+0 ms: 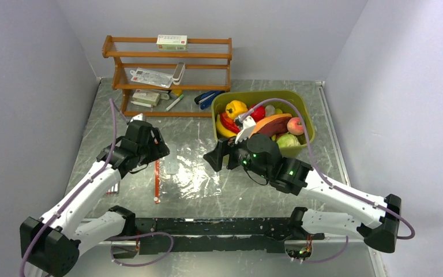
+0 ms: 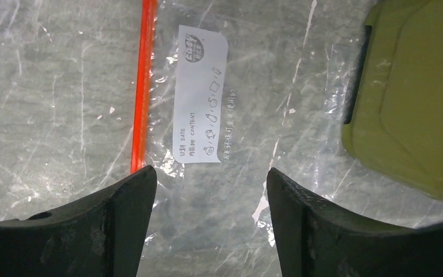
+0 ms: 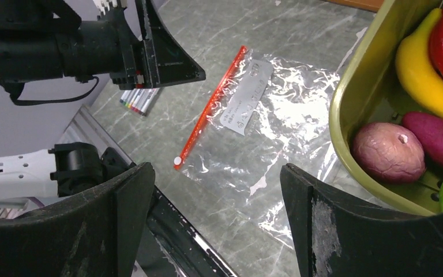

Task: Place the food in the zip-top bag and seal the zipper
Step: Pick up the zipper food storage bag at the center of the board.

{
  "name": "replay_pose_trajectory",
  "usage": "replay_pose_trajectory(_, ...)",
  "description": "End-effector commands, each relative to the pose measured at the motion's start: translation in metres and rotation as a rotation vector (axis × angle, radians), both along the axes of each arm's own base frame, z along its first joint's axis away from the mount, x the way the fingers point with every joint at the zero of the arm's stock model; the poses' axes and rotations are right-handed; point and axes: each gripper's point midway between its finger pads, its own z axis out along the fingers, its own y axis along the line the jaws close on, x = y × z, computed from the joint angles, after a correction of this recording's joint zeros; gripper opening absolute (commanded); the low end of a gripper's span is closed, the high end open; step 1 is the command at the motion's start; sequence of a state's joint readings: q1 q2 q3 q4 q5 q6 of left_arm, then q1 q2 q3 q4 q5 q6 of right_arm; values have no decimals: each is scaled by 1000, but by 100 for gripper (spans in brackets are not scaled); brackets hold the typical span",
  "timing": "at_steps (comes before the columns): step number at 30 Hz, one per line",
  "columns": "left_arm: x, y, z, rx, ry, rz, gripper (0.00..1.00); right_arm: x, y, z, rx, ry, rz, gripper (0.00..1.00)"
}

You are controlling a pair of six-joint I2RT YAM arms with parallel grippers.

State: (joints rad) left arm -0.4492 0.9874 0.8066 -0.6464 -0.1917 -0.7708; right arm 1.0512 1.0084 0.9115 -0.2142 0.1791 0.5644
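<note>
The clear zip-top bag [image 1: 191, 176] lies flat and empty on the marble table, its white label facing up. Its red-orange zipper [image 1: 157, 182] runs along the bag's left edge. The food [image 1: 259, 120], toy fruit and vegetables, is piled in the olive tub [image 1: 301, 105] behind it. My left gripper [image 1: 158, 147] hovers over the bag's left part, open, with only the bag [image 2: 254, 115] and zipper [image 2: 142, 86] below its jaws. My right gripper [image 1: 214, 157] hangs open above the bag [image 3: 265, 127] beside the tub [image 3: 346, 109]. A yellow banana [image 3: 424, 75] and a pink onion [image 3: 387, 151] show inside.
A wooden shelf [image 1: 167, 75] with packets stands at the back left. A blue tool [image 1: 207, 98] lies beside the tub. Marker pens [image 3: 141, 99] lie left of the bag. The black mounting rail [image 1: 219, 228] runs along the near edge. Grey walls close in both sides.
</note>
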Motion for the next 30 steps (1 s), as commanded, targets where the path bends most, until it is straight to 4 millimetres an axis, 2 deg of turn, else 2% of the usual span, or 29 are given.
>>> replay_pose_trajectory(1, 14, 0, -4, -83, -13, -40, 71, 0, -7, -7, 0, 13, -36, 81)
replay_pose_trajectory(7, 18, 23, -43, -125, 47, 35, 76, -2, -16, -11, -14, 10, -46, 81)
replay_pose_trajectory(11, 22, 34, -66, -76, 79, 77, 76, -1, -21, -9, -16, -10, -58, 81)
replay_pose_trajectory(16, 26, 41, -90, -105, 114, 99, 71, 2, -21, -11, -35, -14, -63, 81)
replay_pose_trajectory(26, 17, 18, -123, -254, 180, 31, 55, 2, -22, -17, -48, -1, -71, 80)
replay_pose_trajectory(30, 9, 10, -132, -302, 192, 13, 44, 0, -24, -15, -44, 2, -71, 81)
